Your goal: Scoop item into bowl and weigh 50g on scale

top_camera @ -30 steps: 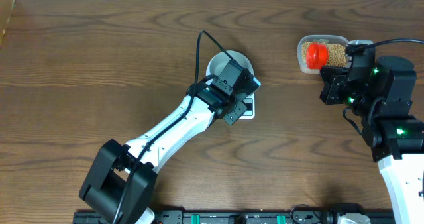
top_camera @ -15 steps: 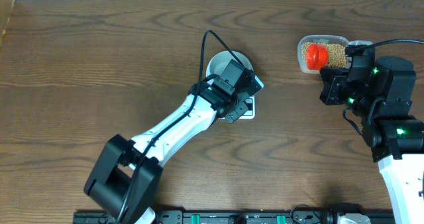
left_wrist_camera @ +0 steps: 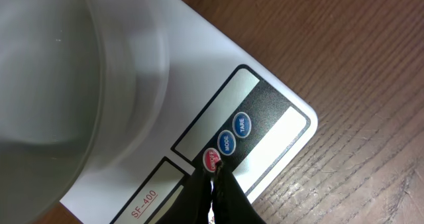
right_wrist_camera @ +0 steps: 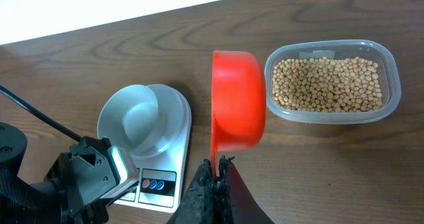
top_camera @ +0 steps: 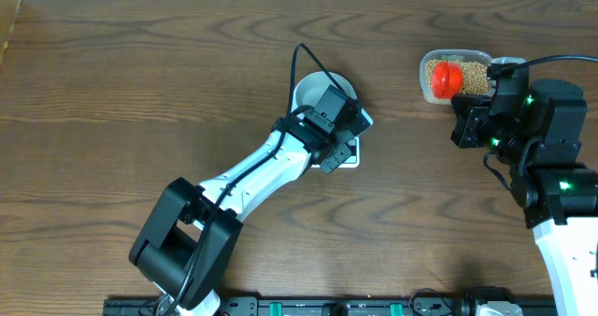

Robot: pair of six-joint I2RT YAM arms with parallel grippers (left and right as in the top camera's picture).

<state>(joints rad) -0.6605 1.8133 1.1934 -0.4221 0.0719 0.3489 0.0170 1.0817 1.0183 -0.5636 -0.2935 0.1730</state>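
Note:
The white scale [left_wrist_camera: 199, 91] carries the pale bowl [left_wrist_camera: 59, 85], which holds no beans. My left gripper [left_wrist_camera: 215, 168] is shut, and its tips touch the scale's red button [left_wrist_camera: 211, 160], next to two blue buttons. In the overhead view it [top_camera: 338, 140] hangs over the scale [top_camera: 353, 157] and bowl [top_camera: 308, 90]. My right gripper [right_wrist_camera: 215, 166] is shut on the handle of a red scoop [right_wrist_camera: 237, 108], held above the table left of the clear tub of tan beans [right_wrist_camera: 328, 83]. The scoop [top_camera: 447, 77] also shows in the overhead view, over the tub [top_camera: 472, 73].
The scale and bowl show in the right wrist view [right_wrist_camera: 173, 144], left of the scoop. Bare wooden table surrounds them. The table's far edge meets a white wall [right_wrist_camera: 132, 5].
My left arm has shifted slightly right and forward over the scale. The right arm and scoop have not moved.

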